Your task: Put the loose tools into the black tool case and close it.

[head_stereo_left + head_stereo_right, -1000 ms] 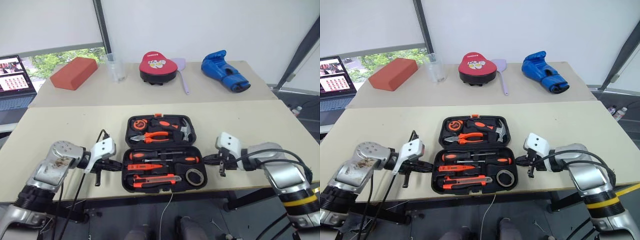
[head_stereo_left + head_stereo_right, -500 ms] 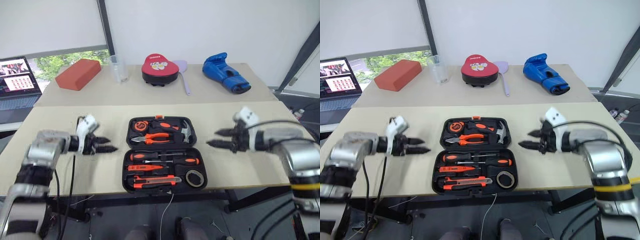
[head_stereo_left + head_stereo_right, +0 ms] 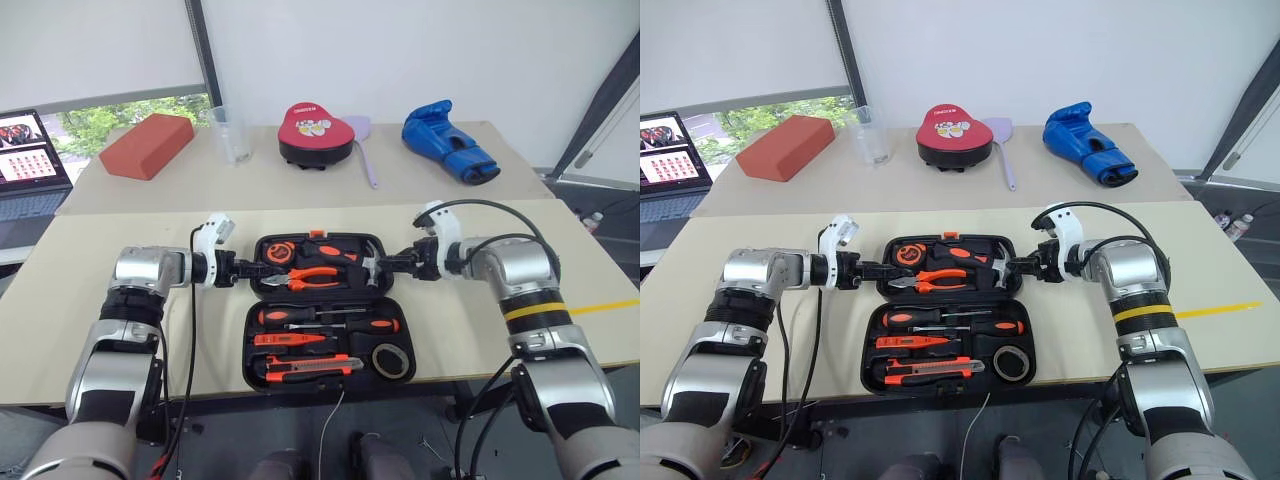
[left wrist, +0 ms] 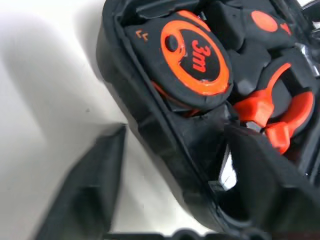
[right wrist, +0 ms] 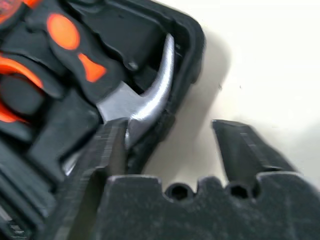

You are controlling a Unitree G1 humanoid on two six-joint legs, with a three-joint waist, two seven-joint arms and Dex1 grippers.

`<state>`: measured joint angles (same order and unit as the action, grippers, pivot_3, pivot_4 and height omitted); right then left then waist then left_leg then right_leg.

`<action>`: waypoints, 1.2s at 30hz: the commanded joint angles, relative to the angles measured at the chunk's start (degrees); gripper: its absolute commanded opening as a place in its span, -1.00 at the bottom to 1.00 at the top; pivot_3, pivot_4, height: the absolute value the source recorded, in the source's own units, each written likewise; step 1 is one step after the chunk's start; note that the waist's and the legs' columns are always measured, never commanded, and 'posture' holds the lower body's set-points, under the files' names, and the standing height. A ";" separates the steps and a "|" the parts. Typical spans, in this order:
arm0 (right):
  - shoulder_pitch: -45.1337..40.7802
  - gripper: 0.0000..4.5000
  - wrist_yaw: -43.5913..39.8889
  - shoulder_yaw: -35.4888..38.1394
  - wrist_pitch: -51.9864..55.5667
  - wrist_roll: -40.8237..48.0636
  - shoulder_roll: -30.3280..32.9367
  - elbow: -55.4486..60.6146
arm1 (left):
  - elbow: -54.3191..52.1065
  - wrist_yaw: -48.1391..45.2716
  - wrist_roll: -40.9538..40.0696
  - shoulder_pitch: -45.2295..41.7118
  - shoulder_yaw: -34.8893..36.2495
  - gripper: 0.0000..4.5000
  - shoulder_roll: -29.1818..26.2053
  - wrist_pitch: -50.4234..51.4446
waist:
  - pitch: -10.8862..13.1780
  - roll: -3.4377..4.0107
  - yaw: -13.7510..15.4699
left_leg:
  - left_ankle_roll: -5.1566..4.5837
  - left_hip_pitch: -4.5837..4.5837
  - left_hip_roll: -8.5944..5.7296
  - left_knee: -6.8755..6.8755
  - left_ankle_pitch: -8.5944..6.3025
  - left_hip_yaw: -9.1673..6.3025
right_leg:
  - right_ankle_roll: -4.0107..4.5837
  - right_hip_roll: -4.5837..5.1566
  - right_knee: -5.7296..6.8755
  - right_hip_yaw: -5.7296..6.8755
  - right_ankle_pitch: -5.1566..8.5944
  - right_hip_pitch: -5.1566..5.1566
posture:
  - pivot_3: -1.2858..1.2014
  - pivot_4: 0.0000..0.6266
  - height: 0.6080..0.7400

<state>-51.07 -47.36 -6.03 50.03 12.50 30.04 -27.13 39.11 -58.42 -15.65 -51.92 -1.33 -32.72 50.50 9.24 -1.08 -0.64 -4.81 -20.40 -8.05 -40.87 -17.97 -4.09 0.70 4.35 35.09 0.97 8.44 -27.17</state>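
Red brick [image 3: 147, 145], glass [image 3: 232, 136], blue glove [image 3: 448, 141].

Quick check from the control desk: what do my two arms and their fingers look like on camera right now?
Both arms are silver-grey metal with black joints. White housings sit at the wrists behind the left gripper and right gripper, each with black pointed fingers. Black cables run along both arms; the right forearm carries a yellow band.

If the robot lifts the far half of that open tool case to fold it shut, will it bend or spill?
Probably stiff: the tool case looks like thick moulded plastic. The hammer and pliers sit in shaped recesses, so likely stay. That loaded half may feel heavy.
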 commanded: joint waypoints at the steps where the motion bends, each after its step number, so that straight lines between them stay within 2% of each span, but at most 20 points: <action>1: -0.71 -0.28 -0.41 -1.13 -0.90 -0.88 -0.32 1.21 | -1.36 -1.44 0.23 -0.92 -0.75 -0.40 -0.62 -0.76 | -0.01 0.02 -0.01 | 0.00 0.02 0.00 -0.01 0.00 0.00 | 0.00 0.00 0.00 0.00 0.00 0.02 | 0.03 -0.52 1.00; 4: 0.04 -0.77 -1.03 -2.21 -1.09 -1.08 -0.46 2.52 | -2.46 -2.26 0.06 -0.07 -1.08 -0.89 -1.20 -0.74 | -0.04 0.03 0.00 | 0.00 0.10 -0.02 -0.06 0.00 0.00 | 0.00 0.03 -0.01 -0.04 0.00 0.11 | 0.03 -0.52 1.00; 6: 0.30 -0.99 -1.09 -2.33 -0.94 -1.10 -0.70 3.14 | -4.33 -2.88 -0.52 0.71 -0.92 -1.00 -1.57 -0.48 | -0.06 0.03 -0.05 | 0.00 0.14 -0.02 -0.07 0.00 0.00 | 0.00 0.02 -0.01 -0.04 0.00 0.15 | 0.03 -0.52 1.00; 11: -0.72 -0.99 1.10 -0.46 -3.62 -1.49 -1.44 3.50 | -12.46 -3.25 -3.31 2.80 2.10 -1.00 -1.14 -3.90 | -0.06 0.03 -0.15 | 0.00 0.14 -0.01 -0.06 0.00 0.01 | 0.00 0.01 0.00 -0.09 0.00 0.11 | 0.03 -0.52 1.00; 15: -1.89 -0.99 4.50 2.53 -8.86 -1.74 -2.16 5.20 | -19.29 0.13 -2.75 4.78 5.21 -1.00 0.90 -14.14 | -0.06 0.03 0.09 | 0.01 0.10 -0.02 -0.09 0.00 0.01 | 0.00 0.02 -0.01 -0.07 0.00 0.10 | 0.03 -0.52 1.00; 21: -0.98 -0.99 10.05 6.82 -17.10 -2.22 -2.83 10.70 | -23.00 5.39 -0.70 6.17 8.28 -1.00 2.63 -27.41 | -0.04 0.02 -0.04 | 0.02 -0.11 -0.03 -0.15 0.01 0.02 | 0.00 0.02 -0.02 -0.06 -0.02 -0.14 | 0.03 -0.52 1.00; 24: 3.05 -0.99 11.83 6.19 -24.08 -4.68 -2.08 14.37 | -23.55 8.62 1.20 7.94 8.18 -1.00 3.00 -33.11 | -0.04 0.02 -0.24 | 0.02 -0.17 -0.02 -0.04 0.01 0.03 | 0.02 0.00 0.03 0.01 -0.02 -0.35 | 0.03 -0.52 1.00; 29: 12.10 -0.99 13.43 4.48 -34.57 -8.83 -1.31 18.88 | -26.68 9.02 6.41 15.61 4.40 -1.00 2.04 -44.48 | -0.04 0.02 -0.40 | 0.02 -0.16 -0.08 0.03 0.01 0.02 | 0.03 0.00 0.07 0.14 -0.03 -0.42 | 0.03 -0.52 1.00; 32: 17.59 -0.99 15.00 3.71 -42.41 -11.76 -0.97 20.52 | -26.82 12.23 9.73 20.10 4.10 -1.00 1.93 -51.32 | -0.05 0.04 -0.19 | 0.02 0.10 -0.10 0.12 0.00 0.03 | 0.03 0.01 -0.10 0.39 -0.03 -0.14 | 0.03 -0.52 1.00; 35: 23.36 -0.99 14.61 4.69 -45.90 -11.64 -0.29 23.72 | -31.06 14.27 7.50 24.29 6.40 -1.00 2.01 -49.19 | -0.06 0.04 -0.06 | 0.04 0.27 -0.09 0.13 -0.01 0.02 | 0.03 -0.01 -0.18 0.33 -0.03 0.01 | 0.03 -0.52 1.00; 36: 25.36 -0.84 13.51 5.58 -45.18 -10.28 0.28 25.89 | -33.86 14.03 5.33 25.77 7.61 -0.84 1.51 -46.50 | -0.06 0.04 -0.05 | 0.05 0.32 -0.08 0.12 -0.01 0.03 | 0.03 -0.01 -0.14 0.18 -0.03 0.04 | 0.03 -0.52 1.00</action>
<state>-27.85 -32.04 -1.24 5.72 1.10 29.22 -4.99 9.29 -44.94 -8.03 -27.47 3.95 -30.30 1.16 9.18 -1.04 -0.69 -4.76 -20.03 -8.12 -40.76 -17.98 -4.06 0.74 4.31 34.97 1.05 8.41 -27.10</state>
